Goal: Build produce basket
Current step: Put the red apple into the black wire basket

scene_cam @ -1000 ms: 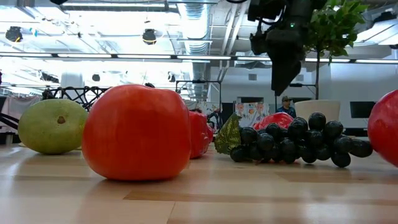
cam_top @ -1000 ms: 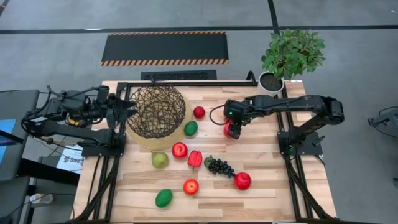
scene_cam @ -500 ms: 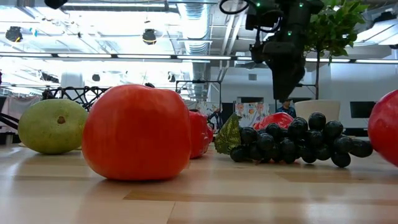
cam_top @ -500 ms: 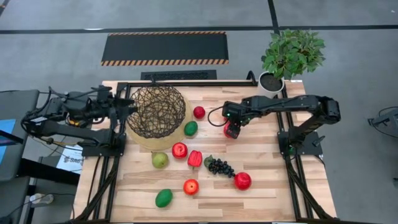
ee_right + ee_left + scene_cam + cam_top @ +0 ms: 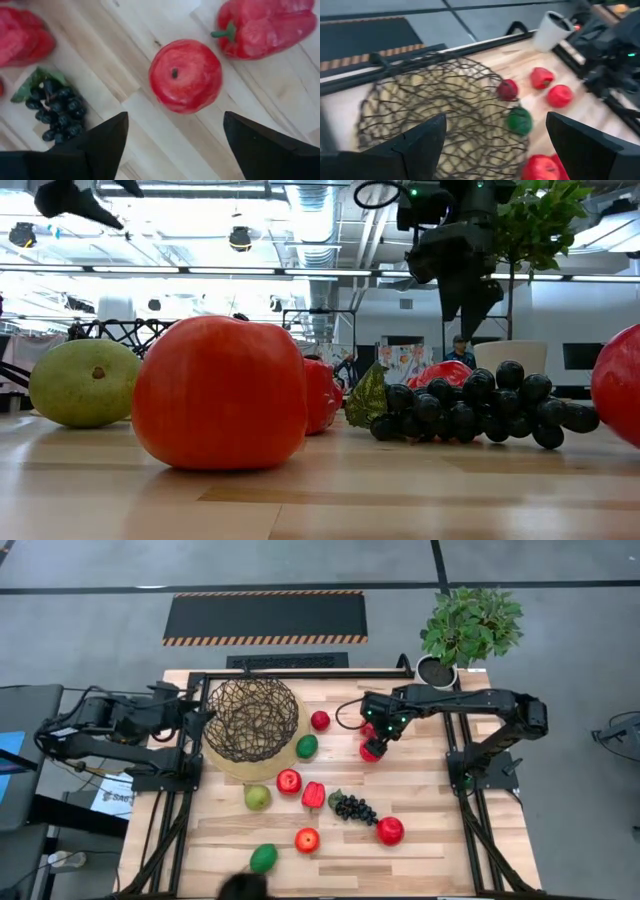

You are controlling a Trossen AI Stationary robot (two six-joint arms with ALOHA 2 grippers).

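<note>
The basket (image 5: 251,720), dark open weave on a tan base, stands at the far left of the table. Produce lies loose on the wood: a small red apple (image 5: 320,720), a green oval (image 5: 307,747), a pear (image 5: 257,797), a red pepper (image 5: 313,794), grapes (image 5: 354,808) and more apples. My right gripper (image 5: 175,145) hangs open, pointing down above a red apple (image 5: 185,75), with another red pepper (image 5: 265,27) beside it. My left gripper (image 5: 495,150) is open at the basket's left rim, tipped down toward the basket (image 5: 445,115).
A potted plant (image 5: 468,628) in a white pot stands at the far right corner. Black frame rails (image 5: 300,673) run along the far edge and both sides. A green oval (image 5: 263,858) and a red apple (image 5: 307,840) lie near the front, beside a dark shape (image 5: 245,886) at the near edge.
My right gripper has rolled about its wrist above the red apple and spread its fingers wider. My left gripper has tipped downward toward the basket. The produce and the basket lie as before.
</note>
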